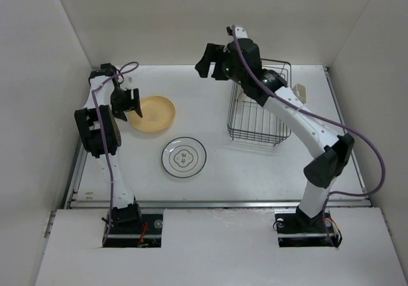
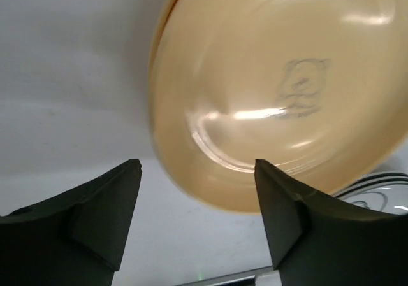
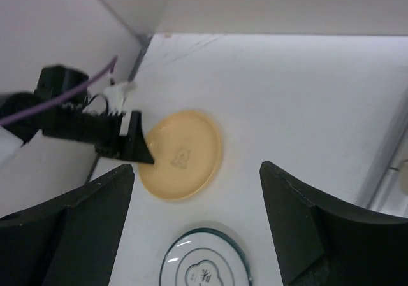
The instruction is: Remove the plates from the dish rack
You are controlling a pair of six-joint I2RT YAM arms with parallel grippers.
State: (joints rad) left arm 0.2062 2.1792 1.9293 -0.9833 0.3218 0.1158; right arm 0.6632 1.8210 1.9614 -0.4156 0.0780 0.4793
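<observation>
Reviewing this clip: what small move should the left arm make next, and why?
Probably lift the left gripper up and back from the round yellow-orange plate. Its jaws stand open at the plate's rim, and the plate seems to lie flat on the white table, so nothing looks held. The dark wire dish rack still holds a plate, mostly hidden by the right arm.

No text can be read. A faint stamp is seen on the yellow plate (image 2: 280, 107) and a dark motif on the white plate (image 1: 183, 157); neither is legible.
</observation>
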